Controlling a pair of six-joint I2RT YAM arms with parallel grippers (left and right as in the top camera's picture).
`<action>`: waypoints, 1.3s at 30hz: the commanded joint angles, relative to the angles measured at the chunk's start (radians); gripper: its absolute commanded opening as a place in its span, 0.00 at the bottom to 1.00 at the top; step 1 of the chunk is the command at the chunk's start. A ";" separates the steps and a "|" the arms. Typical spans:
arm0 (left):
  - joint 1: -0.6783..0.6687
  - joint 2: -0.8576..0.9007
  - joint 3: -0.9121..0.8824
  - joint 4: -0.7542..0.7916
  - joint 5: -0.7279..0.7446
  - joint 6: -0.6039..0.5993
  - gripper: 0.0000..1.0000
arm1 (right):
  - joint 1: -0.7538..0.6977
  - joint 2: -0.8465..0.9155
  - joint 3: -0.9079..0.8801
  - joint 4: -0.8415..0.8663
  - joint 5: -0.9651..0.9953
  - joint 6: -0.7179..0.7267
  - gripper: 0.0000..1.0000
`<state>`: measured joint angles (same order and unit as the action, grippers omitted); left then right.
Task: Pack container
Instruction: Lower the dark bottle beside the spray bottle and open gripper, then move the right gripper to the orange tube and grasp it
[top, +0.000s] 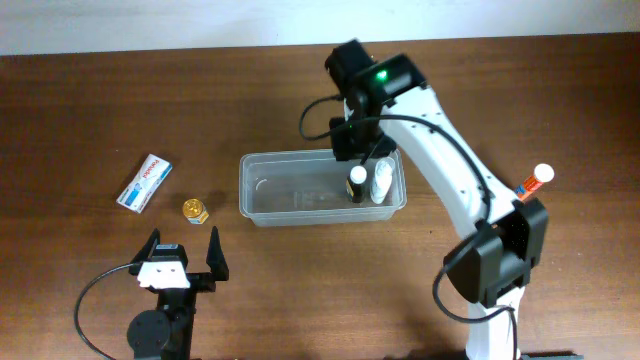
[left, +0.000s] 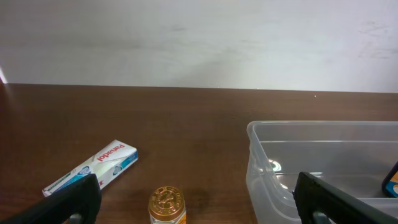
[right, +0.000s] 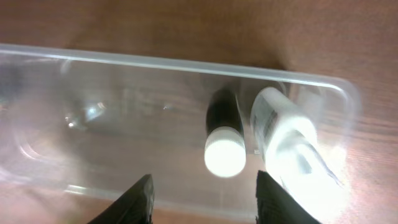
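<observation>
Dark wooden table (top: 100, 110); plain white wall (left: 199, 43) behind.

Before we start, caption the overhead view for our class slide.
Right gripper open over the container, dark bottle and white bottle inside; toothpaste box and gold-lidded jar outside.

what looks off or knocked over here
Nothing spilled or damaged. A black bottle and a white bottle stand upright at the container's right end. Only oddity: an orange tube sits far right, partly hidden behind the right arm, apart from the box and jar.
</observation>
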<state>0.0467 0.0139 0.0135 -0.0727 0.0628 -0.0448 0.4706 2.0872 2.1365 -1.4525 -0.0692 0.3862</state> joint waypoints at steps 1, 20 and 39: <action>0.005 -0.005 -0.005 -0.004 -0.007 0.019 0.99 | -0.015 -0.062 0.140 -0.060 0.019 -0.016 0.48; 0.005 -0.005 -0.005 -0.004 -0.007 0.019 0.99 | -0.581 -0.103 0.282 -0.246 0.047 -0.043 0.74; 0.005 -0.005 -0.005 -0.004 -0.007 0.019 0.99 | -0.858 -0.102 -0.153 -0.043 0.013 -0.121 0.74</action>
<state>0.0467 0.0139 0.0135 -0.0727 0.0628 -0.0448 -0.3775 1.9907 1.9919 -1.5036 -0.0288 0.2901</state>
